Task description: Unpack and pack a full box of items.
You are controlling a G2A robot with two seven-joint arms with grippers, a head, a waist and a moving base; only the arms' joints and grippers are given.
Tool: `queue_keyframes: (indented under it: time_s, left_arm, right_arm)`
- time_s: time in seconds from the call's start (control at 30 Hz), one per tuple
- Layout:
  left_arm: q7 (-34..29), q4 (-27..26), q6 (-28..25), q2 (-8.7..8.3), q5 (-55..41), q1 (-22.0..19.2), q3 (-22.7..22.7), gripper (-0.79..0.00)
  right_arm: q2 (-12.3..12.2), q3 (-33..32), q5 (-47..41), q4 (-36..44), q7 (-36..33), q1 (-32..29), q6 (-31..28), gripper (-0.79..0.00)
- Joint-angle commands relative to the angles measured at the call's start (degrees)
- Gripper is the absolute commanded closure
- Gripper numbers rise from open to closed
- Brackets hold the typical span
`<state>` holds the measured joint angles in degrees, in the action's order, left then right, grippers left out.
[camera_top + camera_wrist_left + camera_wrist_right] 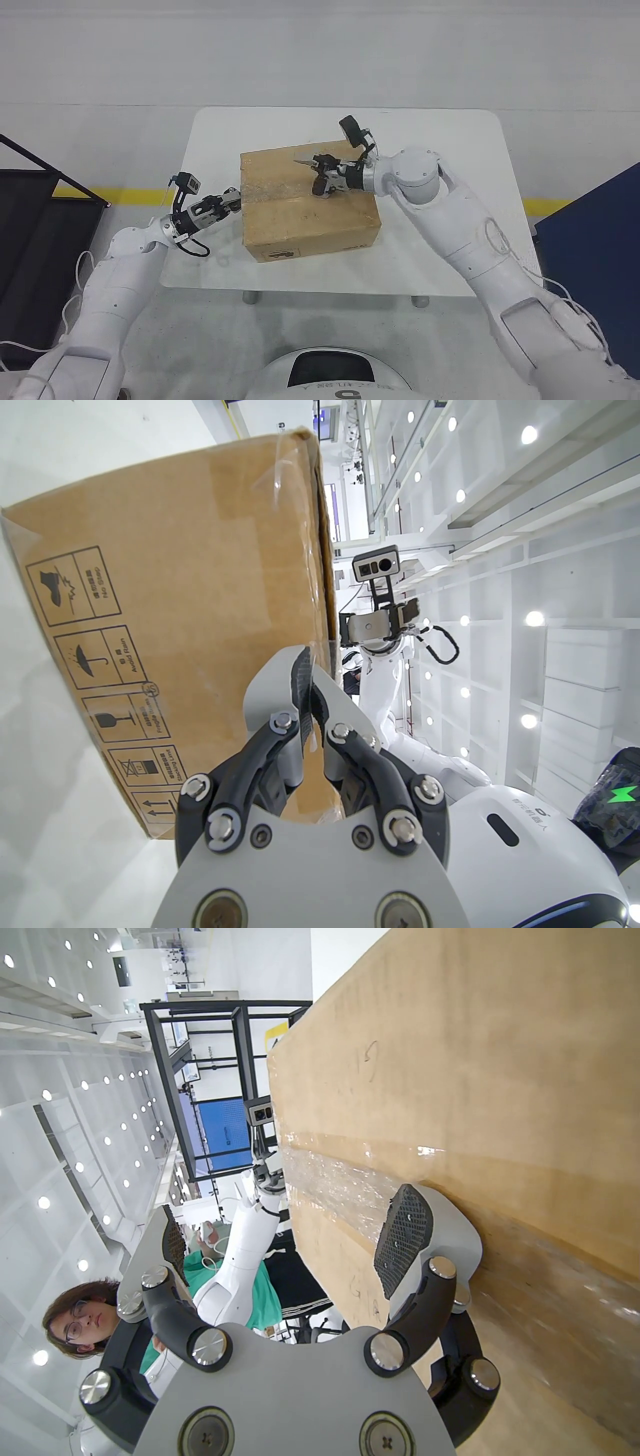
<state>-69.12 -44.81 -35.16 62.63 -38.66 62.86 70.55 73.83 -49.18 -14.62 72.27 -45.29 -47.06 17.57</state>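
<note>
The taped-up box sits mid-frame on the white table.
Left gripper at its left side, fingers pressed together, maybe on tape — right gripper over the lid, fingers wide apart.

Cardboard box: matt brown, slightly fibrous. Seam tape: clear plastic, glossy, wrinkled. Desk: white, smooth, faint sheen. Fingers: black rough-textured pads, matt grey shells, polished metal rivets.

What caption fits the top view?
Open right tool over a taped brown cardboard box; shut left tool at its side.
</note>
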Motion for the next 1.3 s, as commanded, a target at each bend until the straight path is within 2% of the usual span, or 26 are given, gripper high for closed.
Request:
queue_keyframes:
  time_s: [0.0, 0.63, 1.0, 1.27]
  left_arm:
    - [0.00, 0.00, 0.00, 0.00, 0.00, 0.00, 0.00, 0.000]
    - [0.00, 0.00, 0.00, 0.00, 0.00, 0.00, 0.00, 0.000]
    - [0.00, 0.00, 0.00, 0.00, 0.00, 0.00, 0.00, 0.000]
    - [0.00, 0.00, 0.00, 0.00, 0.00, 0.00, 0.00, 0.000]
  right_arm:
    - [0.63, 1.40, -0.43, -0.60, 0.35, 0.92, -0.20, -0.785]
    - [9.54, 14.29, -5.43, -12.24, 4.87, 11.52, 0.66, -0.785]
    - [15.07, 19.55, -6.54, -18.11, 5.41, 15.37, -1.01, -0.785]
    - [18.33, 20.94, -7.61, -22.69, 5.73, 17.27, -2.69, -0.785]
